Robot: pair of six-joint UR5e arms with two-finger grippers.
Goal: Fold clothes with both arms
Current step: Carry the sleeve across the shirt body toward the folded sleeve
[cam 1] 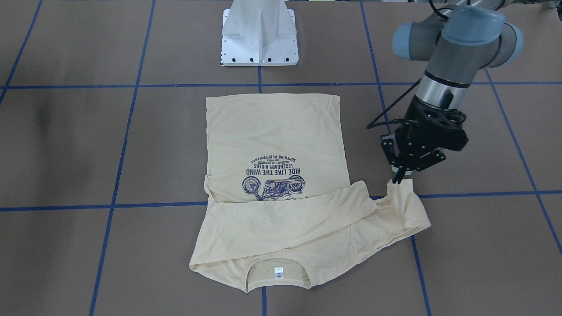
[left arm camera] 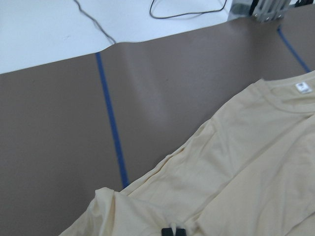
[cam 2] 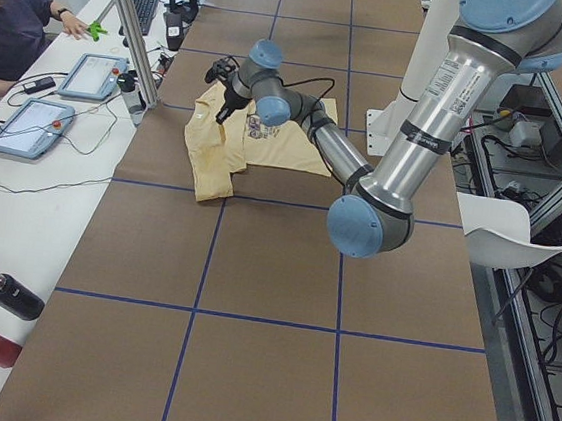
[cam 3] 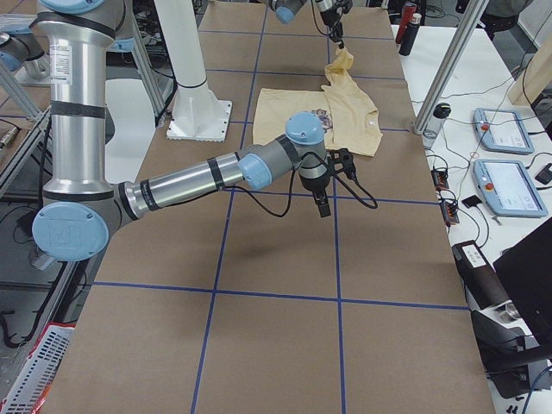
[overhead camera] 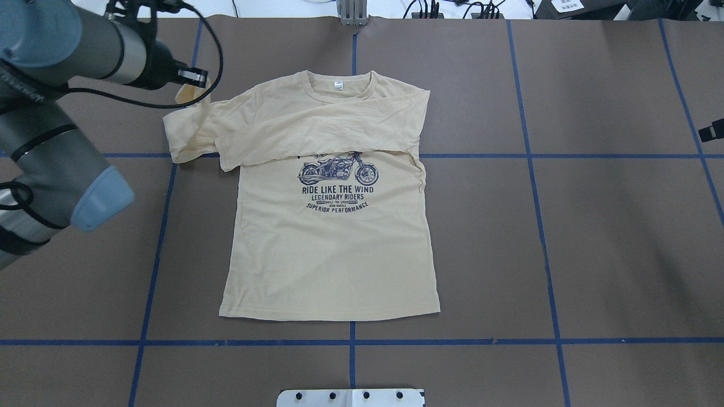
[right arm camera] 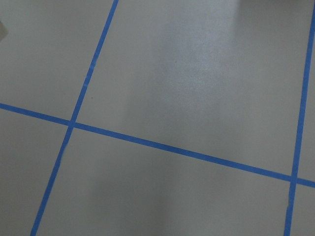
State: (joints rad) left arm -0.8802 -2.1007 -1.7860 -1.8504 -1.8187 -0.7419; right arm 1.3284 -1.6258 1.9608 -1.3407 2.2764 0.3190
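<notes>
The pale cream-yellow T-shirt [overhead camera: 328, 249] lies front up on the brown table, its navy motorcycle print [overhead camera: 338, 169] showing and its neck label [overhead camera: 337, 85] at the far edge. One long sleeve [overhead camera: 317, 127] is folded across the chest. My left gripper [cam 1: 398, 177] is shut on the cuff of the other sleeve [cam 1: 406, 210] and holds it raised well above the table beside the shoulder; the left wrist view shows its fingertips [left arm camera: 170, 231] pinching the cloth. My right gripper [cam 3: 321, 207] hangs over bare table well away from the shirt; whether it is open or shut I cannot tell.
The white pedestal [cam 1: 260, 35] stands behind the shirt's hem. Blue tape lines [overhead camera: 543, 155] grid the table. A side bench with tablets [cam 2: 94, 75] and bottles [cam 2: 11, 295] runs along the far edge, where a person [cam 2: 8, 31] sits.
</notes>
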